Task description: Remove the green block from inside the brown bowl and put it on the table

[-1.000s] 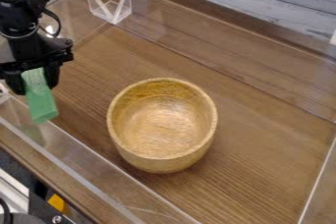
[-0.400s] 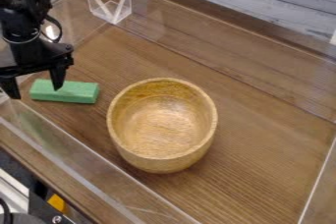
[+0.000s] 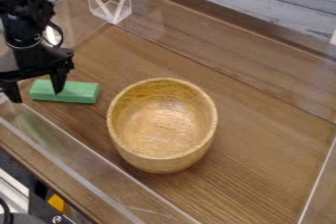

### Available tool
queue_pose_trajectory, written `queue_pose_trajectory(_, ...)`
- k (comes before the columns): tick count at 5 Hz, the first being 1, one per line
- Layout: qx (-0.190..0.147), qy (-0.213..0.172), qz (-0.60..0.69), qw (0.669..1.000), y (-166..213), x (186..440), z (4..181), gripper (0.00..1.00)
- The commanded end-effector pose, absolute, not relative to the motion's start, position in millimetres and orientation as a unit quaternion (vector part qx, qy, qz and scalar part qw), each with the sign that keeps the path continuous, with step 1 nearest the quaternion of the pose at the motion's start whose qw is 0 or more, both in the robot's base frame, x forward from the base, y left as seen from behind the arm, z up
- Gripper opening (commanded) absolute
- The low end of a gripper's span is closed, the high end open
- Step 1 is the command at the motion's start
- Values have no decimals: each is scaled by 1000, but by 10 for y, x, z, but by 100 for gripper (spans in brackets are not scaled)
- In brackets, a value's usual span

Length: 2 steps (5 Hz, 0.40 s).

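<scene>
The black two-fingered pincer point(image 3: 34, 85) stands open at the left edge of the surface, its fingers spread and gripping nothing. Just beside it, the bright green rectangular block point(image 3: 65, 91) lies flat on the brown wood-grain surface point(image 3: 250, 46), near that left edge and outside the round light-brown wooden bowl point(image 3: 163, 126). The release looks done, so the placing step seems complete; the next move calls only for backing the pincer away without nudging the block.
</scene>
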State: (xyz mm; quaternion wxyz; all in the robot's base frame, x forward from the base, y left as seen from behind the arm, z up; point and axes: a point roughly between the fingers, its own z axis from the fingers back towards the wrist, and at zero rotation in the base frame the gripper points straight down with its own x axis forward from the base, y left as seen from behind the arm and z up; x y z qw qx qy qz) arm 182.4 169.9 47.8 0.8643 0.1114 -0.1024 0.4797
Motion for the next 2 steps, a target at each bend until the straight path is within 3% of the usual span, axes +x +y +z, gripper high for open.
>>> queue_pose_trajectory(1, 114, -115, 478, 863, 1730, 1879, 513, 100)
queue_pose_trajectory(2, 114, -114, 478, 863, 1730, 1891, 504, 100)
